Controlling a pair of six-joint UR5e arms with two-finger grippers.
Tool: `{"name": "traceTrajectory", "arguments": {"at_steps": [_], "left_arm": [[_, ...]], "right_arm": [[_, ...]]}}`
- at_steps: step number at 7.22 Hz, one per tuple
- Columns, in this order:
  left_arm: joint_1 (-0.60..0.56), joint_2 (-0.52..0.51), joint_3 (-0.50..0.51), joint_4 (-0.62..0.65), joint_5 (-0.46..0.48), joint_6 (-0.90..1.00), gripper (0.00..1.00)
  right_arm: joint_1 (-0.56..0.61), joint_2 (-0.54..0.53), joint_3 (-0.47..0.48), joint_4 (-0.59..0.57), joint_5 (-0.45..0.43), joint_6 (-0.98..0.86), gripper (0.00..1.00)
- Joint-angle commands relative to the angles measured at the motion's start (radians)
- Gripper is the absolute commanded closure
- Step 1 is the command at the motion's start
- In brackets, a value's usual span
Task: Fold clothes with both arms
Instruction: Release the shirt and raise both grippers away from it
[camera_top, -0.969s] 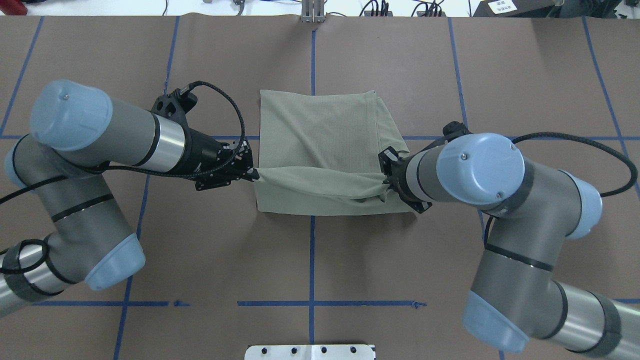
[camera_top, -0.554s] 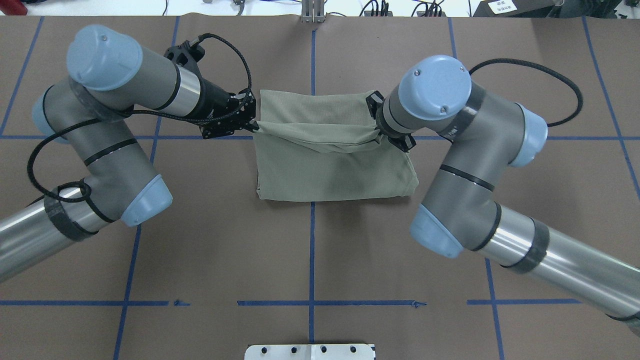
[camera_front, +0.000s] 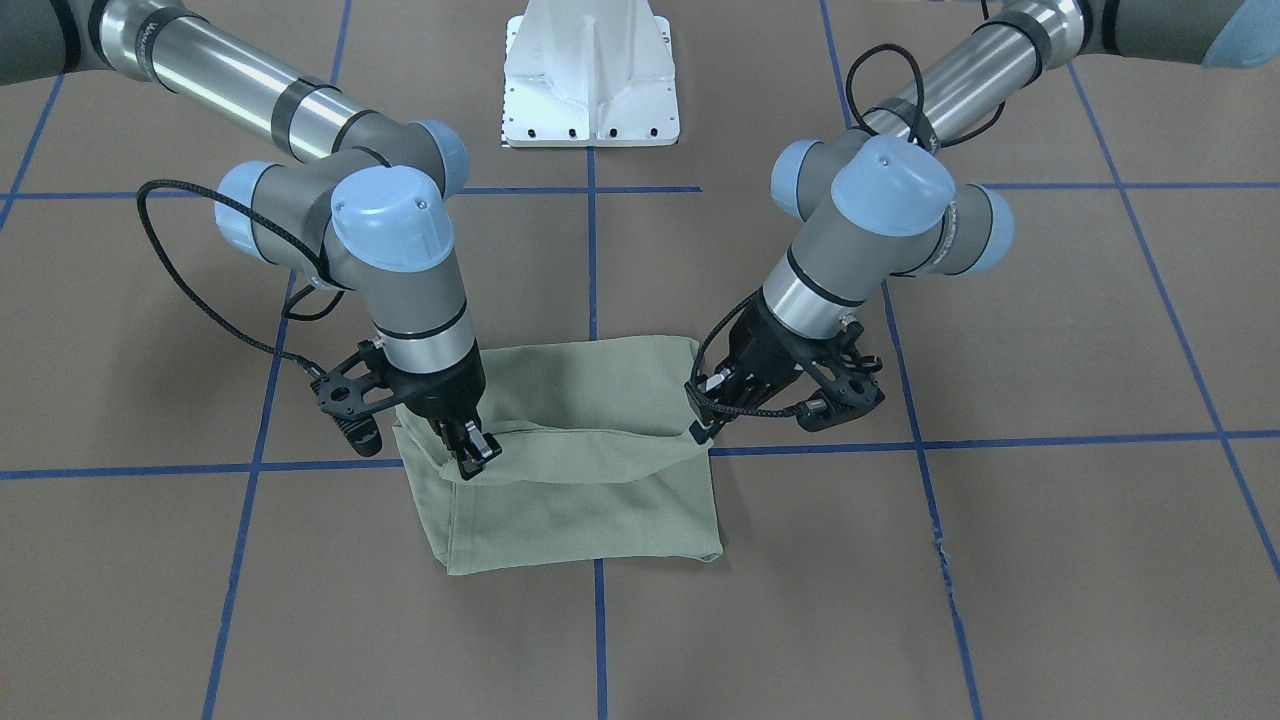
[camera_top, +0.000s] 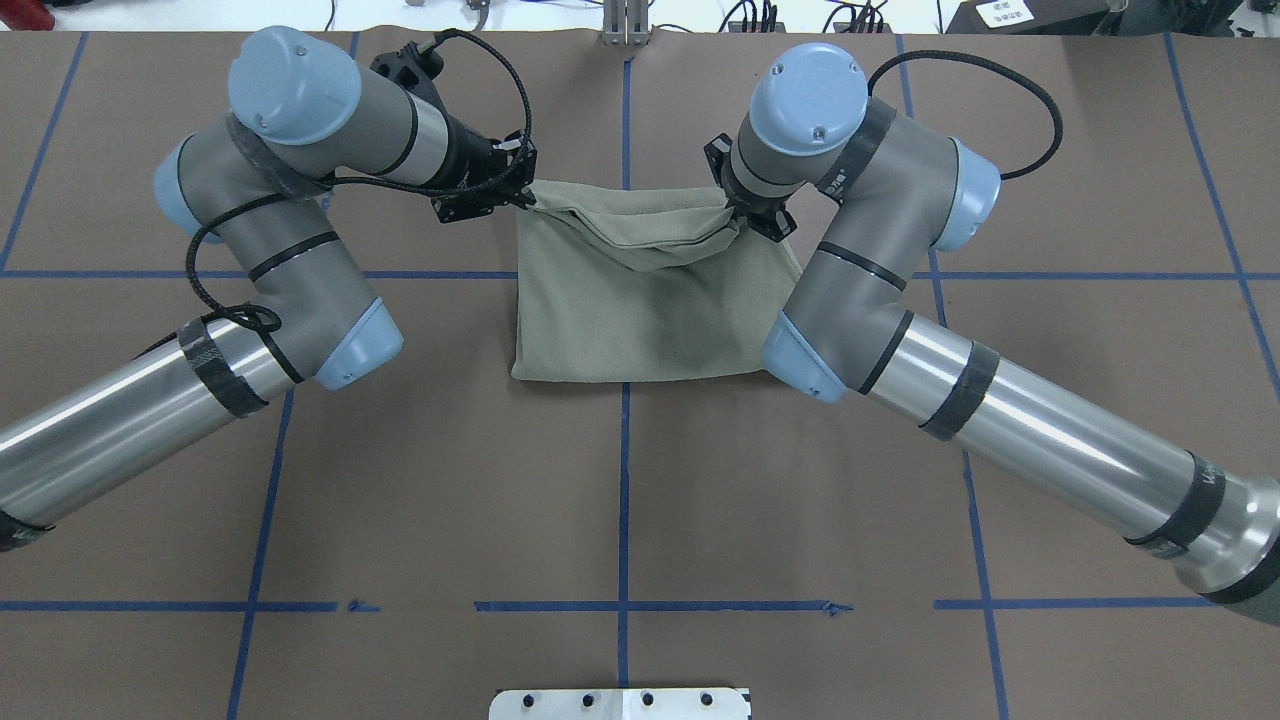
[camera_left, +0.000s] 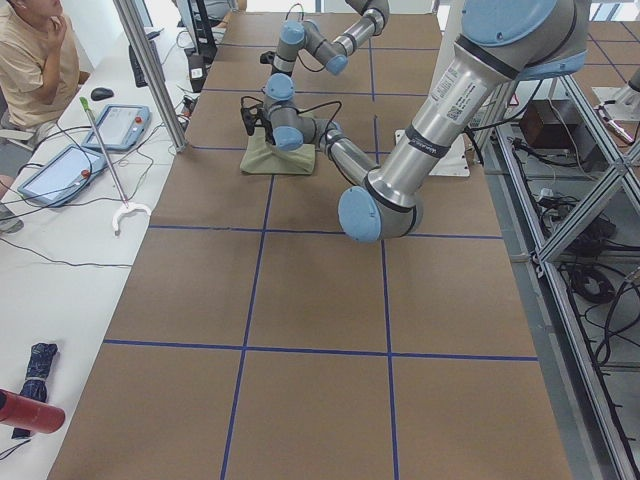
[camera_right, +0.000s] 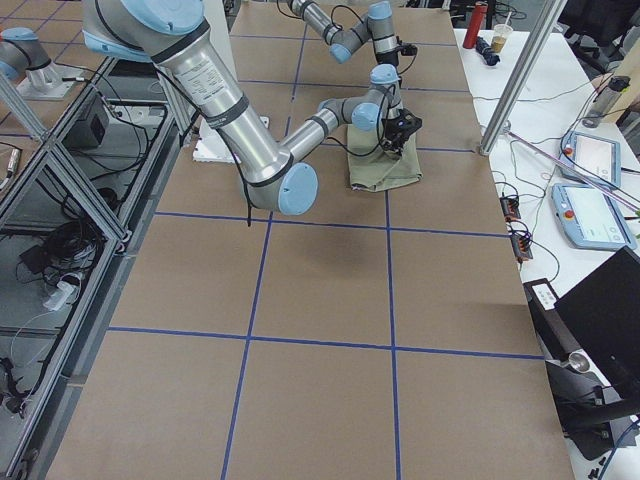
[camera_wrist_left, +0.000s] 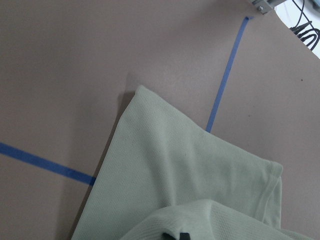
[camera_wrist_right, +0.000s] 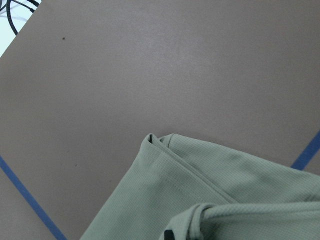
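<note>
The sage-green shirt (camera_top: 640, 320) lies folded into a rectangle at the table's middle; it also shows in the front view (camera_front: 585, 510). My left gripper (camera_top: 522, 200) is shut on one end of its lifted edge, my right gripper (camera_top: 738, 215) on the other end. The edge sags between them, just above the shirt's far side. In the front view the left gripper (camera_front: 700, 425) is on the right and the right gripper (camera_front: 472, 450) on the left. Both wrist views show the shirt (camera_wrist_left: 190, 175) (camera_wrist_right: 210, 190) below, with pinched cloth at the bottom edge.
The brown table cover (camera_top: 400, 480) carries blue tape lines (camera_top: 622, 500). The white base pedestal (camera_front: 590, 80) stands at the near side. Cables and a bracket (camera_top: 625, 25) sit along the far edge. An operator (camera_left: 30, 60) sits beside tablets at the far side.
Both grippers have carried the held shirt edge from the near part to the far edge, away from the robot, laying the cloth over itself. Both arms stretched forward.
</note>
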Motion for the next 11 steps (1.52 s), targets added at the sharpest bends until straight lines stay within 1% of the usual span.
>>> {"name": "traceTrajectory", "arguments": {"at_steps": [1,2,3,4,5,6,7,8,9,10,11], "left_arm": [[-0.004,-0.041,0.190,-0.130,0.116,0.091,1.00],[-0.019,-0.064,0.277,-0.162,0.159,0.183,0.56],[-0.036,-0.066,0.278,-0.164,0.160,0.216,0.42],[-0.041,-0.066,0.276,-0.169,0.160,0.218,0.36],[-0.056,-0.064,0.264,-0.169,0.154,0.221,0.35],[-0.059,-0.051,0.234,-0.167,0.143,0.231,0.35],[-0.081,0.006,0.188,-0.166,0.062,0.327,0.35],[-0.125,0.093,0.124,-0.158,-0.034,0.481,0.35],[-0.180,0.189,0.062,-0.152,-0.096,0.699,0.35],[-0.246,0.265,0.048,-0.152,-0.138,0.906,0.35],[-0.324,0.300,0.049,-0.134,-0.200,1.054,0.35]], "right_arm": [[0.032,0.043,-0.178,0.139,0.041,-0.112,1.00],[0.037,0.049,-0.312,0.300,0.038,-0.246,0.01],[0.078,0.052,-0.315,0.309,0.044,-0.453,0.00],[0.121,0.043,-0.312,0.293,0.046,-0.526,0.00],[0.196,0.020,-0.306,0.289,0.125,-0.636,0.00],[0.256,0.005,-0.306,0.276,0.171,-0.689,0.00],[0.301,-0.050,-0.292,0.269,0.217,-0.796,0.00],[0.347,-0.120,-0.247,0.253,0.279,-0.879,0.00],[0.402,-0.201,-0.188,0.198,0.352,-0.989,0.00],[0.458,-0.269,-0.127,0.093,0.401,-1.203,0.00],[0.523,-0.314,-0.099,-0.022,0.457,-1.395,0.00]]}}
